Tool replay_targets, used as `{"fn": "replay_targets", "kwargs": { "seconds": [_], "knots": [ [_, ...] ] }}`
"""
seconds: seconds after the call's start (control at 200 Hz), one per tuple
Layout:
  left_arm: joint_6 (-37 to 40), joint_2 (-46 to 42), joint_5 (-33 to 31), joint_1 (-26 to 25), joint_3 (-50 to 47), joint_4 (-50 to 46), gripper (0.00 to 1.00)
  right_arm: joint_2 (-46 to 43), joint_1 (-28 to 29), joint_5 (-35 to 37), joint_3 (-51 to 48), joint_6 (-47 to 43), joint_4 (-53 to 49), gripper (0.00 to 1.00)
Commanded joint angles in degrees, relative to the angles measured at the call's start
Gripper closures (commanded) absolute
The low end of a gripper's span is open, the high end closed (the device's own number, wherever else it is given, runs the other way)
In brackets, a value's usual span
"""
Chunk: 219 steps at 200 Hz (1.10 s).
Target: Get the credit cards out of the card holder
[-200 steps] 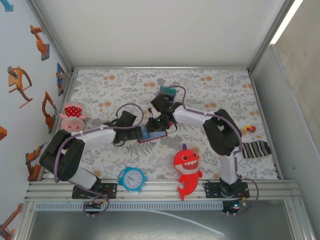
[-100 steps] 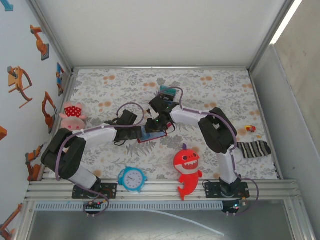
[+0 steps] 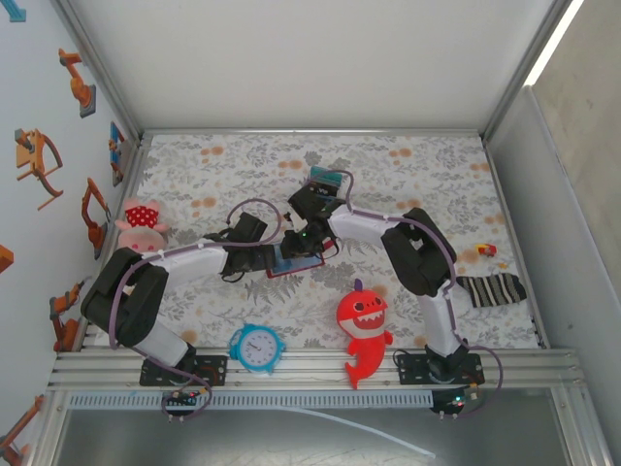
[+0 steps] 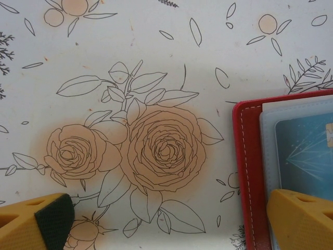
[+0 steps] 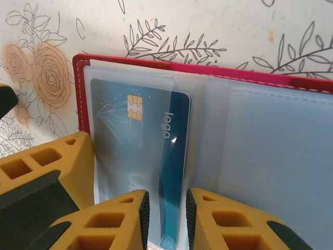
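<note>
Right hand (image 5: 167, 221) was part open over the blue credit card (image 5: 130, 156). Left hand (image 4: 169, 224) stood wide open at the red card holder (image 4: 244, 172), which needed pinning for a straight pull.

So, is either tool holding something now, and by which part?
The right tool is part open over the blue credit card, holding nothing, the card partly inside the card holder. The left tool is open, holding nothing.

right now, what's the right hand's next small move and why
Probably pinch the teal credit card with the right hand and slide it out: that hand's fingers straddle the card's edge in the open card holder, and the left hand has one finger over the holder.
</note>
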Motion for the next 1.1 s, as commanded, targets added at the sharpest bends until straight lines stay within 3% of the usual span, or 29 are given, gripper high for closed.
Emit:
{"fn": "replay_targets", "kwargs": {
  "seconds": [0.0,0.381,0.967,1.052,1.092],
  "knots": [
    [0.3,3.3,1.3,0.5,-1.2,-1.4,0.03,1.5,0.5,-1.0,1.0,1.0,-0.3,0.74],
    [0.4,3.7,1.2,0.3,-1.0,-1.8,0.03,1.0,0.2,-4.1,-1.8,2.6,4.0,0.76],
    [0.0,4.4,0.8,0.3,-0.4,-2.5,0.03,-2.0,-2.2,-12.7,-9.4,6.9,17.3,0.87],
    [0.0,4.4,0.8,0.2,-0.3,-2.6,0.03,-2.5,-2.6,-12.7,-10.2,7.1,17.9,1.0],
    [-0.1,4.5,0.8,0.2,-0.3,-2.6,0.03,-2.9,-2.7,-12.5,-10.6,7.1,18.0,1.0]
  ]
}}
